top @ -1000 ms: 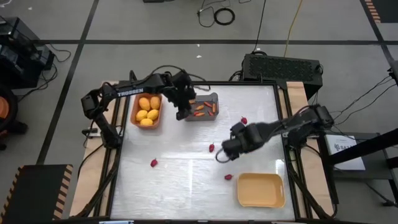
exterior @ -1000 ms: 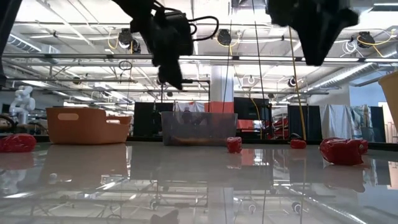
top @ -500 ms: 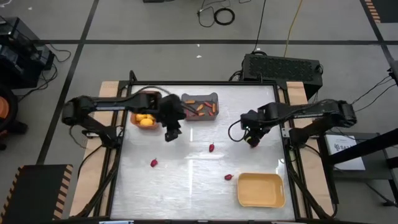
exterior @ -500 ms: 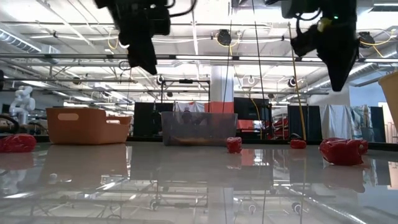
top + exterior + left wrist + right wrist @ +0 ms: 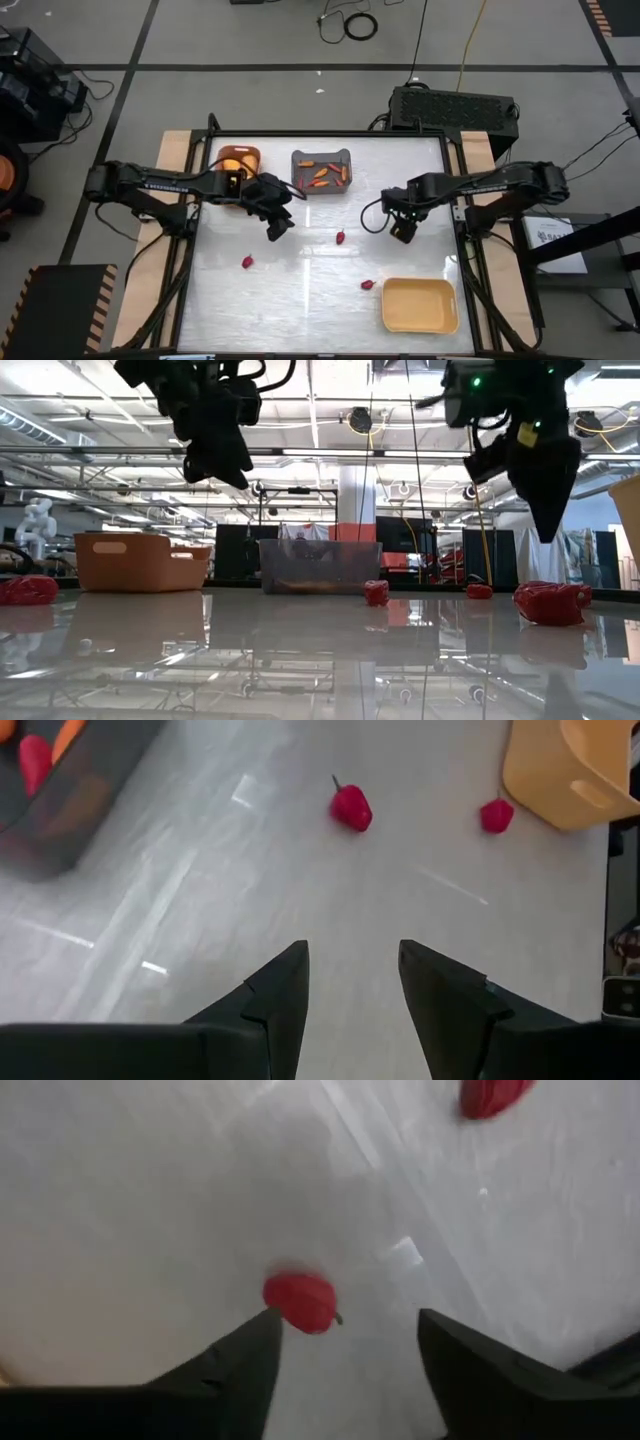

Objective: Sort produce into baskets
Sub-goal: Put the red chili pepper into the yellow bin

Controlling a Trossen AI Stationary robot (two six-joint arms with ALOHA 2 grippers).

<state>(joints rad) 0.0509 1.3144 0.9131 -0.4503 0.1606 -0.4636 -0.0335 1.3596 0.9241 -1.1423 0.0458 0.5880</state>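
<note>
Right gripper (image 5: 399,230) moved right, jaws parted, above berry (image 5: 300,1302); left gripper (image 5: 276,226) empty.

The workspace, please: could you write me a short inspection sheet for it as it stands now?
Surface: white table, glossy.
Job's things: orange bin; grey bin holding orange-red pieces; yellow bin, nothing seen inside; loose red berries on the tabletop.
Clutter: nothing seen.
Grippers: left gripper above bare table, jaws open, empty; right gripper with open jaws over a berry, not gripping it.
Cables: coil on the floor behind the table.
Surroundings: black box behind the table.
</note>
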